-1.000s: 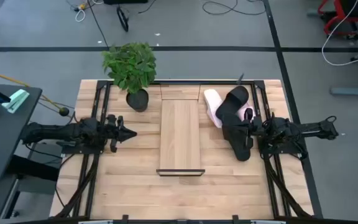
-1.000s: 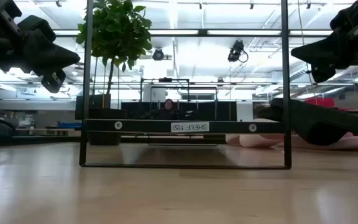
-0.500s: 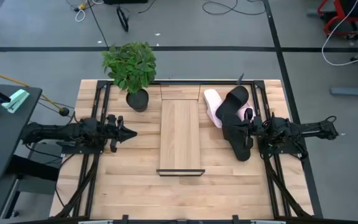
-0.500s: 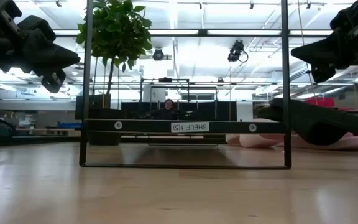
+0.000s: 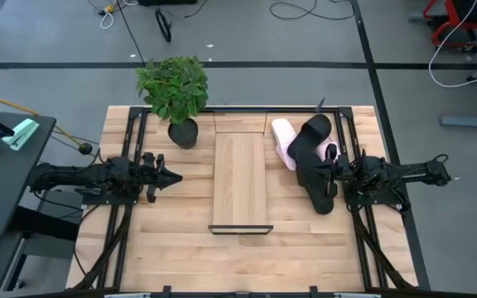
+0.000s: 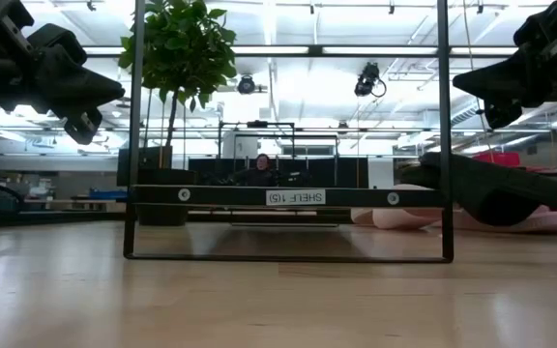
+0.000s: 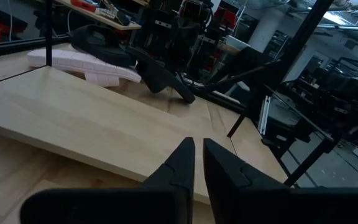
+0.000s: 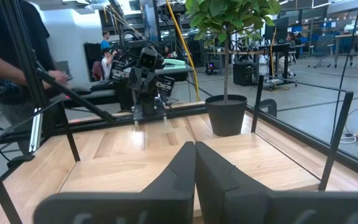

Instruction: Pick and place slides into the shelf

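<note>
- Nothing has shifted since a second ago: both arms and every slide sit where they did.
- Your left gripper hangs on the far side of the shelf from the footwear, its fingers nearly together with a thin gap, gripping nothing. The whole shelf lies between this claw and the slides, so it is the farther arm.
- The shelf runs lengthwise away from you, between the two claws, its plank top bare.
- The pile of slides lies just ahead of your right gripper: a black slide stretches from close by the claw tip away toward the far edge, angled slightly, with a pale pink slide partly under it on the shelf side.
- Your right gripper is clenched and empty, plainly the nearer arm; I judge it must open and meet the black slide across its strap.
</note>
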Robot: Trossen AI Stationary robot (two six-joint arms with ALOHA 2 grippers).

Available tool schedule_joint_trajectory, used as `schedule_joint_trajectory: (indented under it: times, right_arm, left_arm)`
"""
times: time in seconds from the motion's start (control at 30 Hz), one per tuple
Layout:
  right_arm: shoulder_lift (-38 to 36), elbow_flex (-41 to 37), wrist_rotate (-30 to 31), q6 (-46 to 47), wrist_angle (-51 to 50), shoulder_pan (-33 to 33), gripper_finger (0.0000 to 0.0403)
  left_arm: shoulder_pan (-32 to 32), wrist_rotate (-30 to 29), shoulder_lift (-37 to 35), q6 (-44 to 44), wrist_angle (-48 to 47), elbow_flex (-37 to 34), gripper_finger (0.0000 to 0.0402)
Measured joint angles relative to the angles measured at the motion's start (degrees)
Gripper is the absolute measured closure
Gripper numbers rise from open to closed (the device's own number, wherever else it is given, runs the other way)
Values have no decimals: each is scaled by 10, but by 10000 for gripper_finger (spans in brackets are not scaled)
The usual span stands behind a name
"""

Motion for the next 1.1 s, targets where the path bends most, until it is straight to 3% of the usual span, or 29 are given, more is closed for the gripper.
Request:
schedule_joint_trajectory:
  times: [1.1]
  right_arm:
    - [0,0,0,0,0,0,389]
  left_arm:
    - [0,0,0,0,0,0,368]
